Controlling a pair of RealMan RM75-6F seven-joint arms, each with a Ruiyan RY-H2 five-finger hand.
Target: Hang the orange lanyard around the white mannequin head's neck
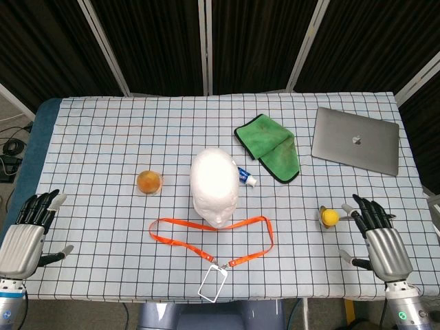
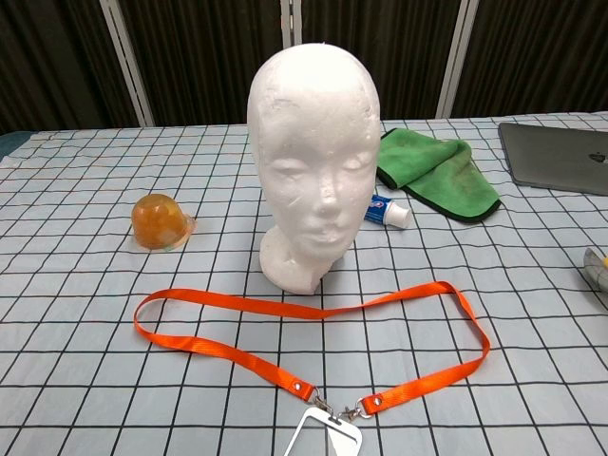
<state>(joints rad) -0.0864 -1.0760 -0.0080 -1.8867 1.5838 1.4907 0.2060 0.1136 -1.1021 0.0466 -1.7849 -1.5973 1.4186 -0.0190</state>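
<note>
Evidently, no part of the task had been carried out at the time of inspection. The orange lanyard (image 1: 210, 239) lay flat on the checked tablecloth (image 1: 103, 137), spread in a wide loop directly in front of the white mannequin head (image 1: 214, 184); its far strand ran close along the base of the neck, while its clear badge holder (image 1: 212, 282) sat at the near table edge. The mannequin head stood upright, face toward the robot, with nothing around its neck.

The left hand (image 1: 26, 230) rested at the near left edge of the table, fingers released and spread, holding nothing. The right hand (image 1: 379, 237) sat at the near right edge, fingers likewise extended and empty, just beside a small yellow object (image 1: 330, 217). Both were well apart from the lanyard.

Remaining, in my judgement: reaching in, lifting the loop, opening it, passing it over the crown and settling it on the neck. Bystander items, namely a green cloth (image 1: 269, 148), laptop (image 1: 355, 140), small tube (image 1: 246, 176) and orange cup (image 1: 149, 182), lay clear of the lanyard.
</note>
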